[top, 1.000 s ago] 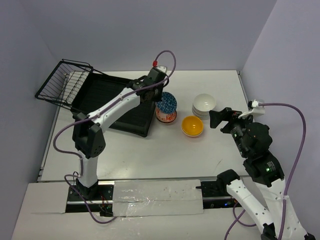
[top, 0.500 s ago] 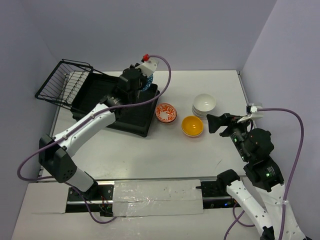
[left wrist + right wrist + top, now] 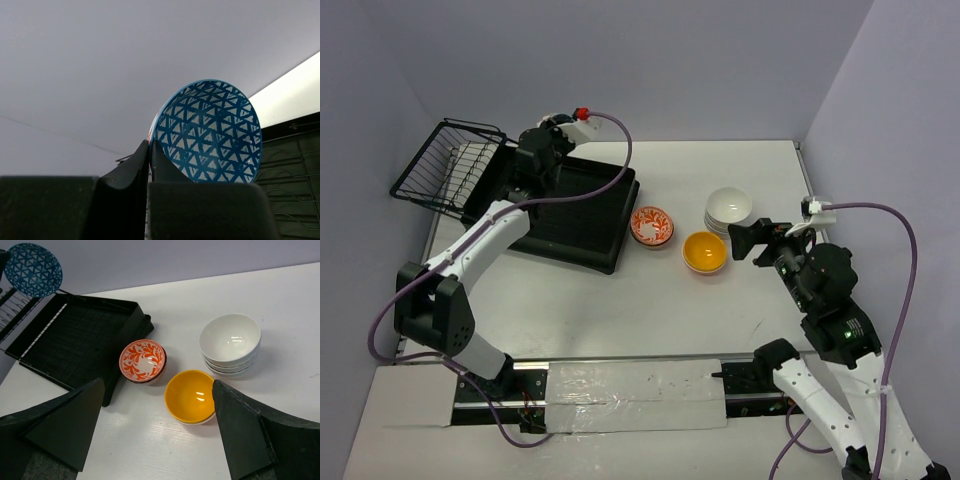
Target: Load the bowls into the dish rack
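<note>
Over dish rack (image 3: 570,215), blue bowl (image 3: 207,132) carried leftward in left fingers (image 3: 125,177)

The top camera looks down from above and behind me, taking in the whole table (image 3: 620,300). My left wrist camera, close in, faces the wall (image 3: 100,60) past the blue-patterned bowl (image 3: 207,132). My right wrist camera looks left and far from the right, sharing the dish rack (image 3: 75,335) with both and that bowl with the left.

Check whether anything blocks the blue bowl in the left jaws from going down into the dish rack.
Nothing visible does. The blue bowl is held on edge over the dish rack's far end, near the wire basket; the tray floor shows bare.
</note>
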Tool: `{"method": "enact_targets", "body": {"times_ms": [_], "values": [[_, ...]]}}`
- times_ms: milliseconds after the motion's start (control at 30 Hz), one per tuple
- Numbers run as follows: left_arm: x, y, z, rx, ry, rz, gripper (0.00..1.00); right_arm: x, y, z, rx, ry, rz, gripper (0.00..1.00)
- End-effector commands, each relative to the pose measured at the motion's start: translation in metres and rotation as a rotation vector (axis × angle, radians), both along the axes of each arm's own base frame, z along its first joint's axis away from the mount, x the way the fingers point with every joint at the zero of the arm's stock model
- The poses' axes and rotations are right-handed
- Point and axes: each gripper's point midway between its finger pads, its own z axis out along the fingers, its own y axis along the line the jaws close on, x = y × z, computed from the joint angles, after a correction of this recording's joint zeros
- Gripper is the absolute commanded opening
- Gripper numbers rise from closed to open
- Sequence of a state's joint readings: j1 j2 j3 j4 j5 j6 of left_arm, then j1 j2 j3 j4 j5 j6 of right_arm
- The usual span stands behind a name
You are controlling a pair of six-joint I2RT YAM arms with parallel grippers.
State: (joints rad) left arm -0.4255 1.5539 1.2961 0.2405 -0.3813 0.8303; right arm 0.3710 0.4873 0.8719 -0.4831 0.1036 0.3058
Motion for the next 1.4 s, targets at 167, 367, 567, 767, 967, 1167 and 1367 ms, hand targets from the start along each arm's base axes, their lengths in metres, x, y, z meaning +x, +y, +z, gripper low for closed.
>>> {"method": "enact_targets", "body": {"times_ms": [167,367,567,767,967,1167,1367], "values": [[-0.005,-0.027,0.040,-0.234,-0.039,-0.190,0.00,0.008,0.015,0.029,-0.021,-0.046,0.075,0.95],[-0.064,-0.063,0.036,-0.639,0.247,-0.283,0.00,0.013,0.023,0.016,-0.058,0.017,0.114,0.99],[-0.161,-0.112,-0.017,-0.835,0.561,-0.328,0.00,0.006,0.038,-0.005,-0.007,0.053,0.187,1.00],[-0.246,-0.152,-0.088,-0.917,0.797,-0.407,0.00,-0.001,0.040,-0.024,0.019,0.095,0.201,1.00],[-0.263,-0.173,-0.137,-1.016,0.843,-0.388,0.00,-0.008,0.034,-0.039,0.018,0.135,0.178,1.00],[-0.257,-0.186,-0.166,-1.144,0.827,-0.394,0.00,-0.014,0.033,-0.043,0.035,0.149,0.175,0.99],[-0.263,-0.197,-0.200,-1.111,0.862,-0.401,0.00,-0.015,0.031,-0.045,0.029,0.143,0.169,0.99]]}}
